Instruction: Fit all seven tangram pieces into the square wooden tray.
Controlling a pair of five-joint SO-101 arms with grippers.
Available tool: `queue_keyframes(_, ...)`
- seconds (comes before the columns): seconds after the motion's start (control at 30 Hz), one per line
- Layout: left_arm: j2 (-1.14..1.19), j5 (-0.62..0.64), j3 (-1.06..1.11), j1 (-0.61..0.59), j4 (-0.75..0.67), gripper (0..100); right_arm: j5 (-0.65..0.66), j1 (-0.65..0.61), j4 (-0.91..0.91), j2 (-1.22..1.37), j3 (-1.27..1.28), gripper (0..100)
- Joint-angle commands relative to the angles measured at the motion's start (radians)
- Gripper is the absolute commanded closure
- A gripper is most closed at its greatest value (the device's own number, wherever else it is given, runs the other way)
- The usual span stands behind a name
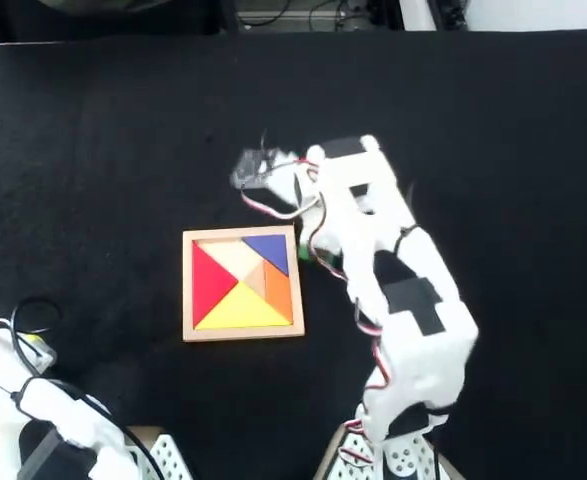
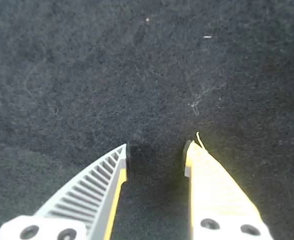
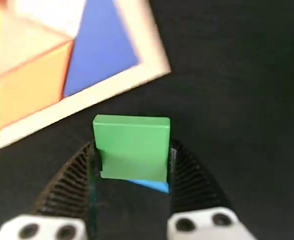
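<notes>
Green square piece (image 3: pixel 131 145) sits pinched between the fingers of the right gripper (image 3: pixel 131 150), just beside a corner of the tray (image 3: pixel 86 97), probably so it can be carried in. A small blue piece (image 3: pixel 152 185) peeks from under it and could snag. The left gripper (image 2: pixel 157 150) hangs spread over the table (image 2: pixel 136 60), well apart.

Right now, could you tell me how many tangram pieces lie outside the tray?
2: a green square in the right gripper, beside the tray, and a blue piece showing at its edge. The arm may hide others.
</notes>
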Motion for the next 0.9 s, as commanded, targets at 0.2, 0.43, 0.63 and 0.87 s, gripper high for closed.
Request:
queue_keyframes(0.2, -0.020, 0.002, -0.005, 0.013, -0.011, 80, -0.468, -0.236, -0.038, -0.114, -0.045, 98.7)
queue_keyframes(0.43, -0.020, -0.002, -0.005, 0.013, -0.011, 80, -0.657, -0.338, -0.112, 0.044, -0.045, 98.7)
queue_keyframes(0.63, -0.020, -0.002, -0.005, 0.013, -0.011, 80, -0.743, -0.338, -0.098, 0.064, -0.045, 98.7)
queue_keyframes(0.87, -0.020, 0.000, -0.005, 0.013, -0.011, 80, -0.775, -0.347, -0.086, 0.073, -0.036, 98.7)
